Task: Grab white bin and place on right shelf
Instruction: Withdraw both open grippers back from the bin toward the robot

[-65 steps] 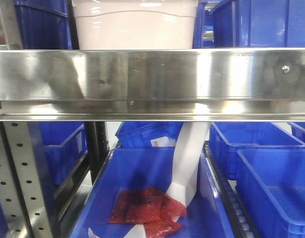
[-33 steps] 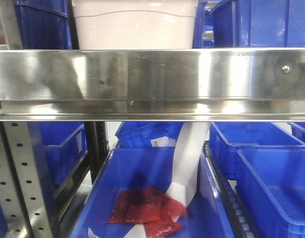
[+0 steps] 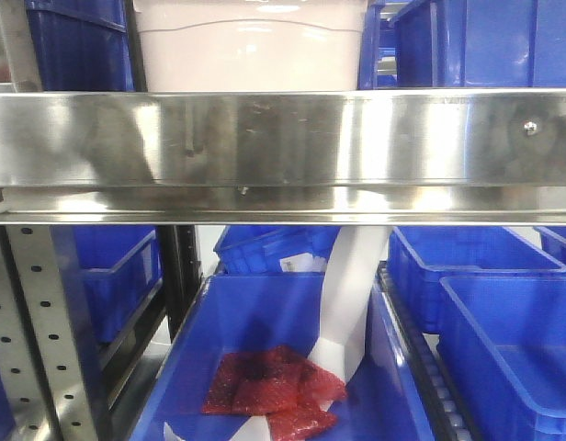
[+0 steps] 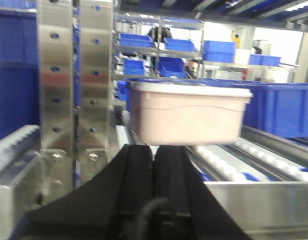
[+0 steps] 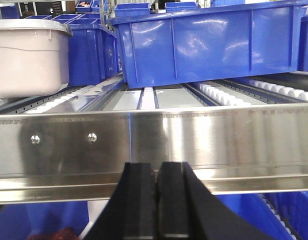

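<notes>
On the steel shelf (image 3: 283, 138), behind its broad front rail, the white bin (image 3: 251, 50) sits on roller tracks (image 4: 254, 167) with a blue crate (image 5: 209, 42) just to its right. The left gripper (image 4: 154, 165) and right gripper (image 5: 156, 195) both have their fingers pressed together, empty, short of the rail and apart from the bin.

The left gripper (image 4: 154, 165) points forward, black fingers pressed together and holding nothing. The right gripper (image 5: 156, 200) likewise sits closed and empty.
</notes>
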